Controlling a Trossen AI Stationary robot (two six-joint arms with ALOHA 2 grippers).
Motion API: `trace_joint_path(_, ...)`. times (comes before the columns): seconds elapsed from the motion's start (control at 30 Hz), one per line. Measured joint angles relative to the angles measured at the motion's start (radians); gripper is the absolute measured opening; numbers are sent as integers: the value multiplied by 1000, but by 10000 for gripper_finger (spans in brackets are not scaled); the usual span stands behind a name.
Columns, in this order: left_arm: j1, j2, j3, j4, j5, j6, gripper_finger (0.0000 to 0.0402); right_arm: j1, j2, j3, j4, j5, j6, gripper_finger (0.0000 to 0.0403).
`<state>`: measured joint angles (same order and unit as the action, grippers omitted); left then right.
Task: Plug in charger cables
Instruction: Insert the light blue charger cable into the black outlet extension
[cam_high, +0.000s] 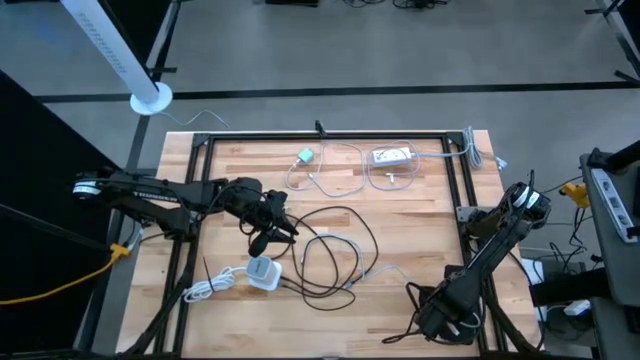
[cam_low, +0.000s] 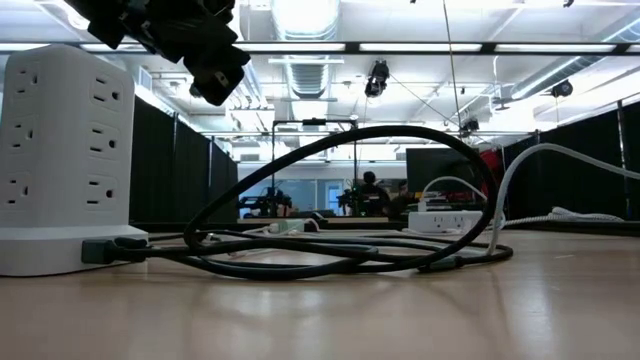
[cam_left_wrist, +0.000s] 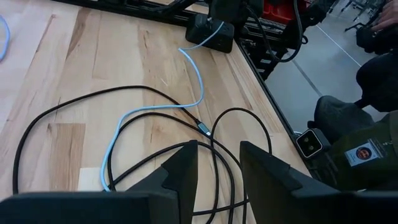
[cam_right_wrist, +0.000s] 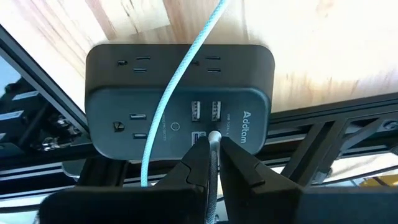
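A long black charger cable (cam_high: 345, 225) lies in loops on the wooden table, and a pale charger cable (cam_left_wrist: 196, 81) runs across it toward a dark power block (cam_right_wrist: 124, 93) at the table's near right corner. My right gripper (cam_right_wrist: 213, 163) is shut on that cable's plug at the block's USB ports. My left gripper (cam_left_wrist: 217, 163) hovers open over the black loops (cam_left_wrist: 236, 118) at the table's middle left, touching nothing; it also shows high up in the low view (cam_low: 205, 60). A white cube adapter (cam_high: 262, 272) stands on the table close to it. My right gripper pinches the pale cable's small grey plug (cam_right_wrist: 213, 138) between its two fingertips, the fingers lying along the plug. The plug's tip meets the dark block's face at a lower USB port; the fingers hide how far in it sits. The cable curves away over the block.
A white oblong power strip (cam_high: 392, 156) with pale cables and a green tag (cam_high: 305, 156) lies at the far edge. A black frame (cam_high: 200, 140) borders the table. A seated person (cam_left_wrist: 367, 124) is beyond the table's near side.
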<state>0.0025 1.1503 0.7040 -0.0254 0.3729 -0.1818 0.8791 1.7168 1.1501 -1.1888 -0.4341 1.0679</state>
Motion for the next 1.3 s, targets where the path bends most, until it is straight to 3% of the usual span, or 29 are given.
trace_joint_path(0.23,0,0,0,0,0,0,103,9,-1,-20,26,-7,24,9)
trace_joint_path(0.67,0,0,0,0,-10,15,103,72,-14,-23,38,-8,240,9)
trace_joint_path(0.83,1,0,0,0,-25,25,103,78,-15,-41,71,-54,247,9)
trace_joint_path(1.3,1,-25,0,-8,-26,14,103,-164,-61,-34,75,-30,39,9)
